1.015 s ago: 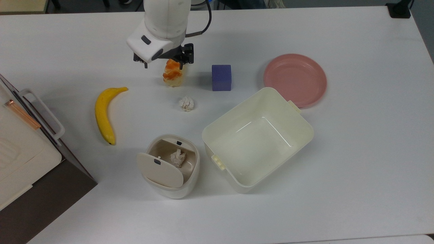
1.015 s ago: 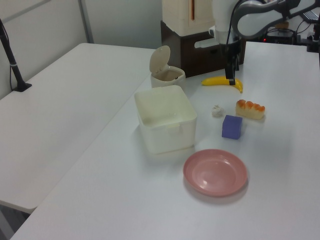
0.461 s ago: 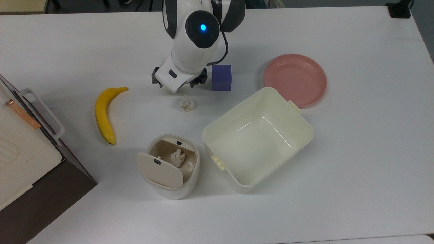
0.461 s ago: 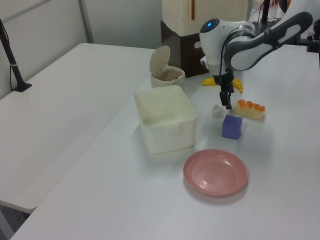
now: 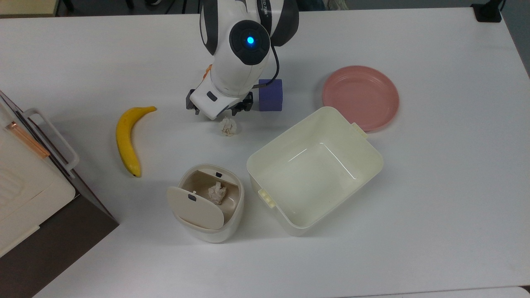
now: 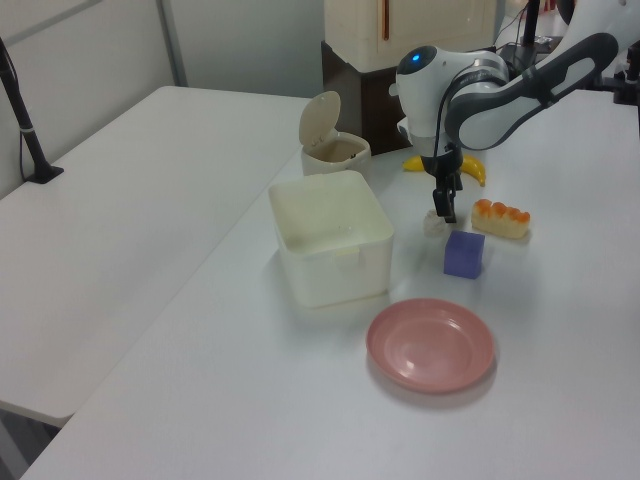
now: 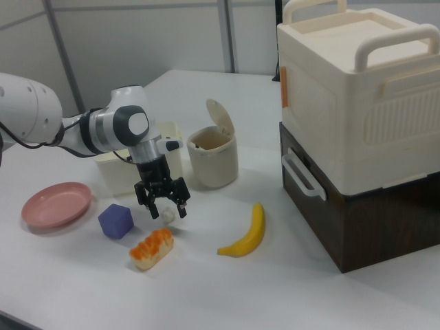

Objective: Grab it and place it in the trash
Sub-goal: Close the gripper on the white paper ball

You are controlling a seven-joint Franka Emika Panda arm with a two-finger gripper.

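The small whitish paper ball [image 5: 229, 126] lies on the white table between the purple cube and the trash. It is also visible in the left view [image 6: 434, 222] and the right view [image 7: 167, 215]. My gripper [image 7: 163, 205] hangs just above it, pointing down and open, with one finger on each side of the ball and not closed on it. In the top view the gripper [image 5: 218, 111] sits at the ball's upper edge. The trash [image 5: 232, 209] is a rounded cream bin with its lid [image 5: 195, 207] swung open and a duller wad [image 5: 217, 193] inside.
A banana [image 5: 126, 140] lies at the top view's left and a purple cube [image 5: 271, 95] stands beside the arm. A bread piece [image 7: 151, 249] lies near the cube. A large cream tub [image 5: 314, 174], a pink plate [image 5: 360, 97] and a cream box on a dark cabinet [image 5: 25, 186] are nearby.
The arm swung from above the bread over to the paper ball and came down. The open gripper now straddles the ball. Nothing else moved.
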